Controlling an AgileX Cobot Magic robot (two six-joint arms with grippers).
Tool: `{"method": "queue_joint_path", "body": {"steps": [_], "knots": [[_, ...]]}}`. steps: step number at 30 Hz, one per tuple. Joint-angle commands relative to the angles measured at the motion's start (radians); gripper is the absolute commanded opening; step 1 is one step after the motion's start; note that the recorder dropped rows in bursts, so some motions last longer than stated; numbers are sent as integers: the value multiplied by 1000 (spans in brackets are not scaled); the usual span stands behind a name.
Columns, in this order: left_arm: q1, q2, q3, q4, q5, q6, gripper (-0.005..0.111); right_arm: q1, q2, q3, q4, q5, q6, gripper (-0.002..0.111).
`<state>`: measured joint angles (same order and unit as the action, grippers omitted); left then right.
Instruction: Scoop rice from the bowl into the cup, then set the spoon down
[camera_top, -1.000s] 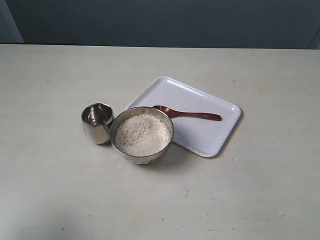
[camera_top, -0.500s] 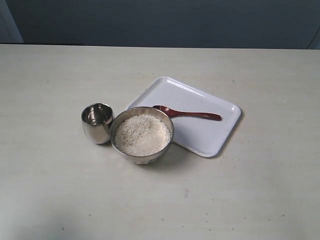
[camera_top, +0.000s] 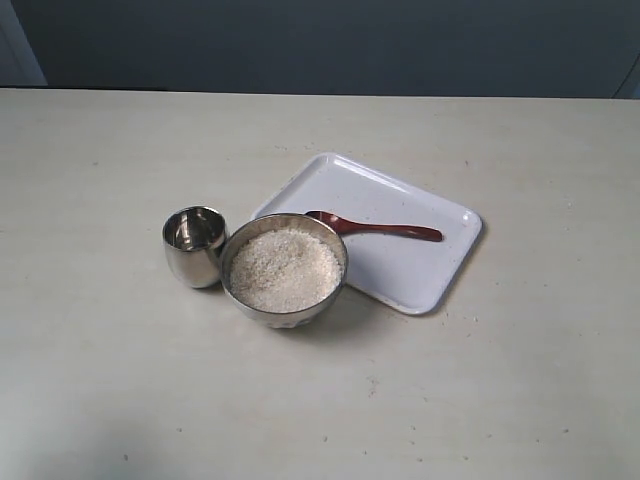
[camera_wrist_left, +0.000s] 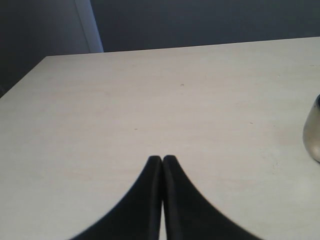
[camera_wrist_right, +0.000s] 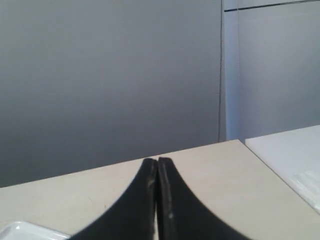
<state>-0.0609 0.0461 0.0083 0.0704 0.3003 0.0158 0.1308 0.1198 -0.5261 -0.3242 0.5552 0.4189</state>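
Four things sit on the pale counter (camera_top: 480, 390) in the exterior view, all near the frame's centre. The steel bowl (camera_top: 270, 315) stands in the middle, filled nearly to its rim with white rice (camera_top: 285, 268). The small steel cup (camera_top: 194, 245) stands upright just left of the bowl, seemingly touching it. Right of and above the bowl lies a white tray (camera_top: 400, 270) with one edge tucked behind the bowl. The reddish-brown spoon (camera_top: 375, 227) lies flat on the tray, its head close to the bowl's rim and its handle pointing right.

The left wrist view shows the left claw (camera_wrist_left: 162, 159) closed, its dark tips pressed together over bare counter, gripping nothing. A sliver of the cup's side is cut off by the frame.

The right wrist view shows the right claw (camera_wrist_right: 157, 161) likewise closed and empty above the counter, with a corner of the tray near it.
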Motion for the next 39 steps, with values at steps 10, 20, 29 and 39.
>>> {"method": "queue_joint_path", "body": {"steps": [10, 20, 29, 39], "knots": [[-2, 1, -8, -1, -13, -6, 1, -131, -120, 454, 274, -441, 2, -1], [-2, 1, -8, -1, -13, -6, 1, -131, -120, 526, 290, -521, 2, -1], [-2, 1, -8, -1, -13, -6, 1, -131, -120, 526, 304, -490, 2, -1], [-2, 1, -8, -1, -11, -6, 1, -131, -120, 526, 304, -490, 2, -1]]}}
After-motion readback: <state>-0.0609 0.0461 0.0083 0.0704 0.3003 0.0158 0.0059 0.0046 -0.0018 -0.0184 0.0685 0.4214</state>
